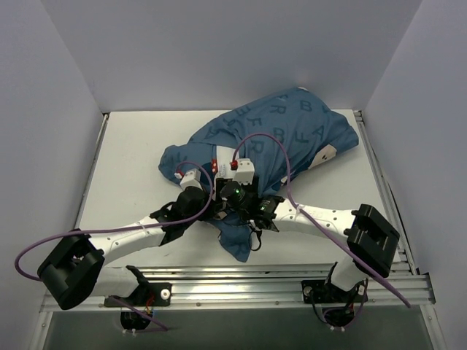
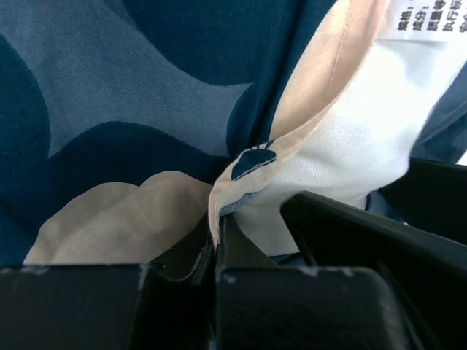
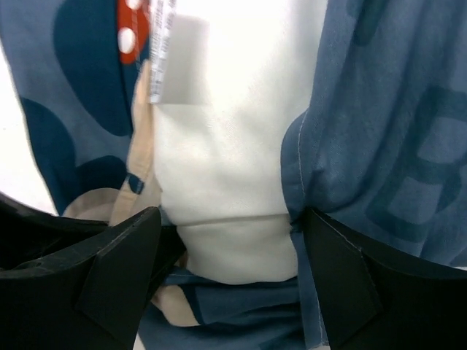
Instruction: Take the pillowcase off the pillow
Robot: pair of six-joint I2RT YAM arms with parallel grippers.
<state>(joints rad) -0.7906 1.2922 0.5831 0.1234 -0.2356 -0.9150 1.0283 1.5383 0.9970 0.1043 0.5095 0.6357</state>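
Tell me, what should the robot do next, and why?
Probably close the right end effector on the white pillow corner, which sits between its open fingers. The left end effector is shut on the pillowcase hem. With the pillow held firmly, the case could likely be pulled off it.

Pillowcase (image 1: 292,124) carrying big dark capitals scattered over blue cloth. From overhead, F, R, B and A reading fairly clearly, others bending into folds. Right wrist view showing one large dark letter on cloth, probably B.

Small white tag (image 2: 430,18) on pillow (image 2: 350,138) showing black Chinese characters in short rows with colons. Rows running off frame edge, too small for reading properly. Tag (image 3: 175,58) in right wrist view blurring out, print illegible.
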